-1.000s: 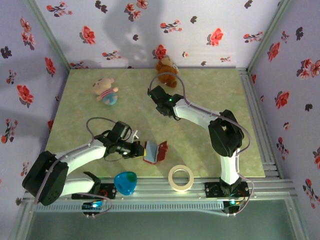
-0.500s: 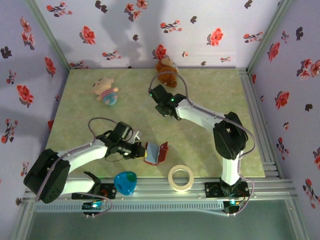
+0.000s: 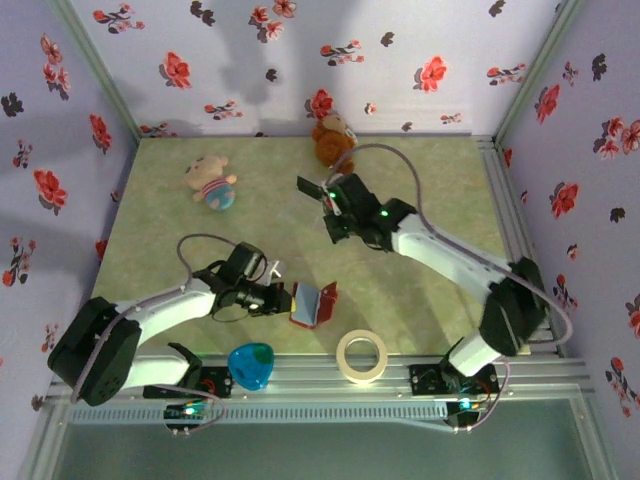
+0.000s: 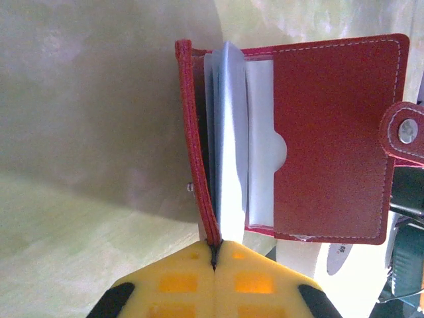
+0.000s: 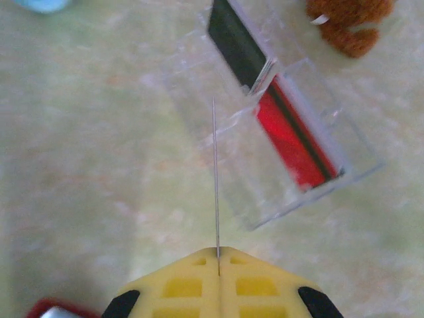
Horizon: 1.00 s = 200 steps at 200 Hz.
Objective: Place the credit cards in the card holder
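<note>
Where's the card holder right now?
Top view: the card holder stands open near the front edge of the table, about midway across, pinched by the left gripper, beyond the blue heart and the tape ring.

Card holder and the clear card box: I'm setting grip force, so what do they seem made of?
Card holder: probably leather or imitation, matte red, pale stitching along the edge and a metal snap; inside sleeves look like frosted plastic film. Clear box: glossy transparent hard plastic, judging by the cards seen through its walls.
</note>
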Motion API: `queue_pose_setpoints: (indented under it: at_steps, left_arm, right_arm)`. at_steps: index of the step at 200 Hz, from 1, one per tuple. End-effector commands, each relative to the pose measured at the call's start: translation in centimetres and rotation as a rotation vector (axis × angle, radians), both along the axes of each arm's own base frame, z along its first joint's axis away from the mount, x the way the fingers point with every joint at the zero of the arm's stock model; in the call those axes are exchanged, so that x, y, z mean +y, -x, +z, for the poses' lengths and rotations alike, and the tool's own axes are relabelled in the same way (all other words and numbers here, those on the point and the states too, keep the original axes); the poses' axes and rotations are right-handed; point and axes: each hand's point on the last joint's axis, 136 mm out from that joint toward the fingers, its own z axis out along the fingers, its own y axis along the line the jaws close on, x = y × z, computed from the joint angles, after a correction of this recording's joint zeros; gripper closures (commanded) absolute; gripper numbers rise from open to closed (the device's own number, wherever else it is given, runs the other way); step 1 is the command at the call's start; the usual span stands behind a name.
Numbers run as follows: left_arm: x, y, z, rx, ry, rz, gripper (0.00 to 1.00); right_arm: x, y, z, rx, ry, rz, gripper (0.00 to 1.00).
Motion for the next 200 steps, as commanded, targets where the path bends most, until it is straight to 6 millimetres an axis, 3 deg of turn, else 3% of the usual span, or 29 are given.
queue_pose_setpoints:
  at_steps: [1,22,43,88,114,154,200]
  left_arm:
    - [-0.5,-0.4,-0.3,-0.009,0.01,0.007,1.0]
    - [-0.5,-0.6,-1.4,0.01,0.007,0.035,1.0]
    - [-0.4,-0.8,-2.2,0.018,-0.006,0.059,1.0]
    - [0.0,-1.0,-2.2,0.015,-0.019,0.102,1.0]
    - [0.5,-1.0,-2.6,0.015,-0.038,0.129,1.0]
    - [1.0,-0.4,-3.4,0.028,-0.044,0.156,1.0]
    - [1.3,0.1,-4.1,0.038,-0.055,0.147,1.0]
  right_arm:
    - [2.6,4.2,-0.9,0.238,-0.284,0.0,1.0]
    - [4.0,7.4,-2.7,0.429,-0.465,-0.037,1.0]
    - [4.3,10.1,-4.5,0.537,-0.538,-0.085,1.0]
    - [0.9,14.8,-7.5,0.631,-0.394,-0.181,1.0]
    - [-1.2,15.7,-8.3,0.629,-0.309,-0.232,1.0]
    - [-1.4,17.3,-10.5,0.73,-0.326,-0.257,1.0]
    - [-2.3,17.5,-11.9,0.728,-0.309,-0.303,1.0]
